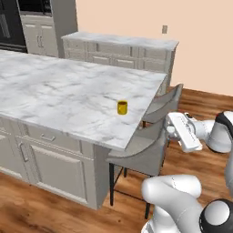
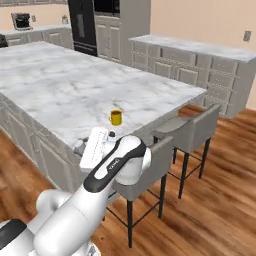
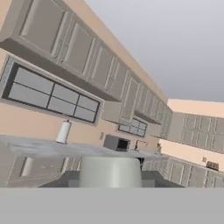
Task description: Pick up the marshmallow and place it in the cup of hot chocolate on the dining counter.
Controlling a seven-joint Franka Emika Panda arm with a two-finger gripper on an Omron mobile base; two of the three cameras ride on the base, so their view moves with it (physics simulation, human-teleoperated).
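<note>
Yellow cup of hot chocolate (image 1: 122, 107) stands unlabelled on marble dining counter (image 1: 59, 91).

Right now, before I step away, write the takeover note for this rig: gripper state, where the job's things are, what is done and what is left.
The gripper is shut on the tiny whitish-grey stubby marshmallow, which sits between its dark finger tips.
It hangs off the counter's edge, above the grey stools, not yet over the mug.
The small bright yellow mug stands upright on the white, grey-veined marble dining counter, near that edge.
Done: pick-up.
Left: carry the marshmallow over the mug and release it.
</note>
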